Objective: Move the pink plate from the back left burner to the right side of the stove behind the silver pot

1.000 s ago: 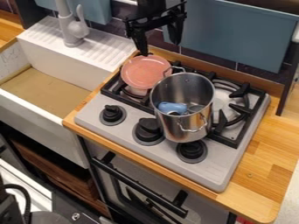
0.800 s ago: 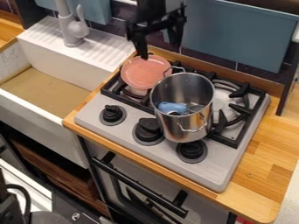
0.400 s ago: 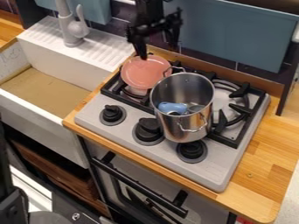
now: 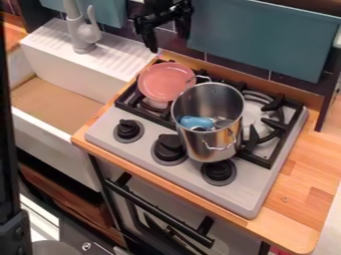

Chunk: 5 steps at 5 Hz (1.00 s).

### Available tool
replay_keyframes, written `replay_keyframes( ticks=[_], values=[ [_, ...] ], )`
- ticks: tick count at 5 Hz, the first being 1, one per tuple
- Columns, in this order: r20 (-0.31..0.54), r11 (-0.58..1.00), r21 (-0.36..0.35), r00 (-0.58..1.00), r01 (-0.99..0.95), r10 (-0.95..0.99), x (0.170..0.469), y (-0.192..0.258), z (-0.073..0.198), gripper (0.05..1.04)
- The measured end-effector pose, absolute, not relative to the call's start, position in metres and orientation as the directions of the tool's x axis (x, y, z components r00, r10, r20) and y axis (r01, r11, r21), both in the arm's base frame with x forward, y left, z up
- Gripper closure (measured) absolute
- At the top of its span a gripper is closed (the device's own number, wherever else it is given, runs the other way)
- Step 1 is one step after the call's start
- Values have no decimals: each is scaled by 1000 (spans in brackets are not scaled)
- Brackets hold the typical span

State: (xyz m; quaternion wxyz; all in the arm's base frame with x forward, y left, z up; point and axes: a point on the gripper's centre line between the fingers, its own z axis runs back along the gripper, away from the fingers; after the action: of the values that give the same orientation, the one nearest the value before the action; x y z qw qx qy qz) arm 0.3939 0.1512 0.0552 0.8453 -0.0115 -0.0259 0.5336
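Here, the empty gripper (image 4: 168,42), fingers apart, hangs near a pink plate (image 4: 165,81) on the stove's (image 4: 243,196) back-left corner, seemingly pre-grasp; grasping calls for lowering.

I am hanging my black gripper (image 4: 168,43) downward from my arm (image 4: 158,6) at the view's top edge, and my two fingers (image 4: 148,38) are standing apart.
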Motion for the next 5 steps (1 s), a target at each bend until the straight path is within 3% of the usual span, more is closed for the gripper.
replay_keyframes(
  ticks=[2,5],
  values=[
    [-14,482,-65,484,-874,875,382,172,48,85],
    [-66,657,-241,687,-714,723,355,176,10,85]
  ],
)
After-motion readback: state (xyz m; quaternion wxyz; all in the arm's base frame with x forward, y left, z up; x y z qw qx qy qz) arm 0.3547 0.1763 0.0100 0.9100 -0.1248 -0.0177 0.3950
